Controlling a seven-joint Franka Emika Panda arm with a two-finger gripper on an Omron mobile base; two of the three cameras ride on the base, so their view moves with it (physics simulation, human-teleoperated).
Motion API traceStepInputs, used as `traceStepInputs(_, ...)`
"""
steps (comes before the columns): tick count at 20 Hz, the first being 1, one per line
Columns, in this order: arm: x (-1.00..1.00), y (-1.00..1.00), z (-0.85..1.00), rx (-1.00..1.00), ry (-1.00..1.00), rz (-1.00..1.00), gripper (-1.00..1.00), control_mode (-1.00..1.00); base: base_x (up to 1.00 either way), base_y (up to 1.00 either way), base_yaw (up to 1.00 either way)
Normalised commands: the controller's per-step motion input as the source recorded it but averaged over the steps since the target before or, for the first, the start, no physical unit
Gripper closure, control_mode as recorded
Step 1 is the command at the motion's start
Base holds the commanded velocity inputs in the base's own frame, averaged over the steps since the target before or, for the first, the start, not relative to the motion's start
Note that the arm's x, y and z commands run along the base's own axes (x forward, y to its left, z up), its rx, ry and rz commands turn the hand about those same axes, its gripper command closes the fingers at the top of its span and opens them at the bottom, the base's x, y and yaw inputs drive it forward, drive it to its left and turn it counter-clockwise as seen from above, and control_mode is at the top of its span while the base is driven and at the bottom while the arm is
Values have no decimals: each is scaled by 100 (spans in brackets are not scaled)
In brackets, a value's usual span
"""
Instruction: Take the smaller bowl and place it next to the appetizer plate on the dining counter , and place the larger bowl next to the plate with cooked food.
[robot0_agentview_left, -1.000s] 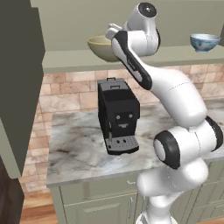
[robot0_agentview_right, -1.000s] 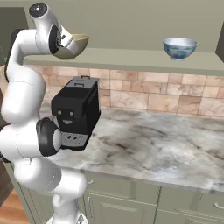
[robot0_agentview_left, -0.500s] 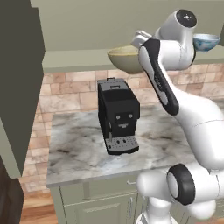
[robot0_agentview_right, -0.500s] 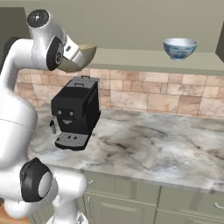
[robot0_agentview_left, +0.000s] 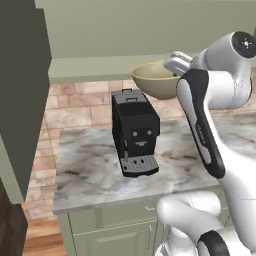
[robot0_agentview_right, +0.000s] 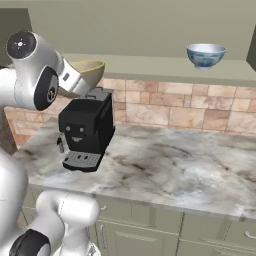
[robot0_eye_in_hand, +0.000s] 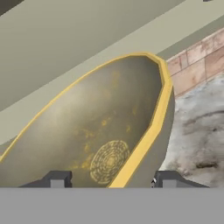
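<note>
Carrying the larger bowl (robot0_agentview_left: 150, 80) off the shelf (robot0_agentview_right: 165, 65), the arm is swinging it out past the coffee machine (robot0_agentview_left: 134, 132); a second ago it was held back at the shelf edge. The fingers (robot0_eye_in_hand: 57, 179) are clasping its yellow rim, one each side. The smaller bowl (robot0_agentview_right: 205, 54) is waiting on the shelf, untouched.

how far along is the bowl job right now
Nothing looks delivered yet. The smaller bowl, blue-patterned, sits on the ledge above the brick wall. In hand: the gripper straddles the yellow rim of the larger bowl, one finger inside and one outside, holding it in the air above the black coffee machine. Left: carry this bowl to its plate, then fetch the smaller one.
</note>
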Motion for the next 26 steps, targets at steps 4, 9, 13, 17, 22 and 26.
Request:
traceStepInputs(4, -66, -24, 0, 0, 0, 1, 100, -100, 0, 0, 0)
traceStepInputs(9, -81, -25, 0, 0, 0, 0, 100, -100, 0, 0, 0)
traceStepInputs(13, -87, -21, 0, 0, 0, 0, 100, -100, 0, 0, 0)
traceStepInputs(17, -74, -8, -4, 0, 0, 0, 100, -100, 0, 0, 0)
traceStepInputs(22, 0, 0, 0, 0, 0, 0, 100, 100, -59, 0, 1)
traceStepInputs(26, 0, 0, 0, 0, 0, 0, 100, 100, -76, 0, 1)
